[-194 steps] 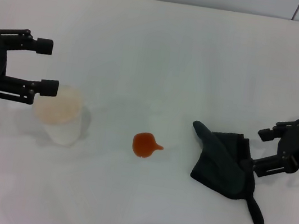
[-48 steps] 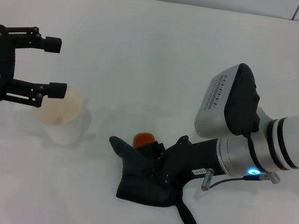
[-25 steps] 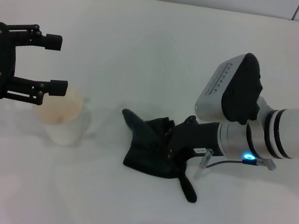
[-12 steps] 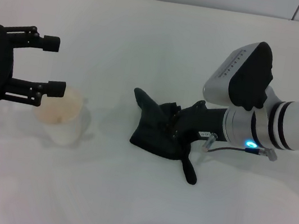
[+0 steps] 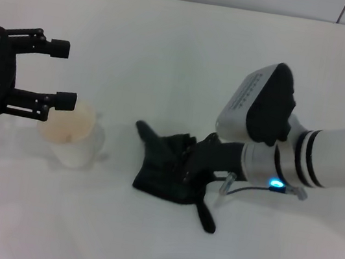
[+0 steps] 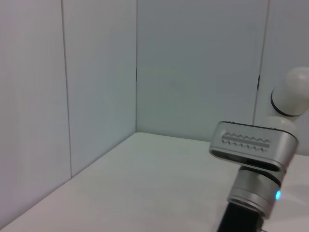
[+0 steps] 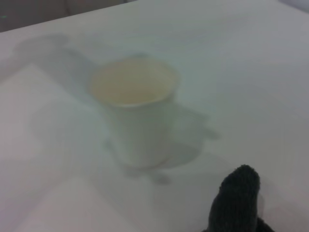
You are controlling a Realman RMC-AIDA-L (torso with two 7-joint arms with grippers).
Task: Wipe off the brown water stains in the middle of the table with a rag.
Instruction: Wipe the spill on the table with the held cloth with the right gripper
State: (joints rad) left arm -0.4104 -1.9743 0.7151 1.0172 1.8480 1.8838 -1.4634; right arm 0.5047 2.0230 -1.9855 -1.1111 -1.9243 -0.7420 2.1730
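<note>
The dark charcoal rag (image 5: 165, 168) lies bunched on the white table (image 5: 184, 52) near its middle, a narrow tail trailing toward the front. My right gripper (image 5: 191, 167) presses into the rag's right side, shut on it. A rag corner (image 7: 236, 200) shows in the right wrist view. The brown water stains are out of sight where the rag lies. My left gripper (image 5: 63, 73) hangs open at the far left, just above and behind the cup.
A white paper cup (image 5: 73, 137) with a tan tint inside stands left of the rag, about a hand's width away; the same cup (image 7: 133, 108) fills the right wrist view. The left wrist view shows wall panels and my right arm's wrist (image 6: 253, 150).
Over the last two seconds the rag went over the stain, which no longer shows. Since half a second ago the right gripper has dragged the rag left and toward the front. The left arm stayed put.
</note>
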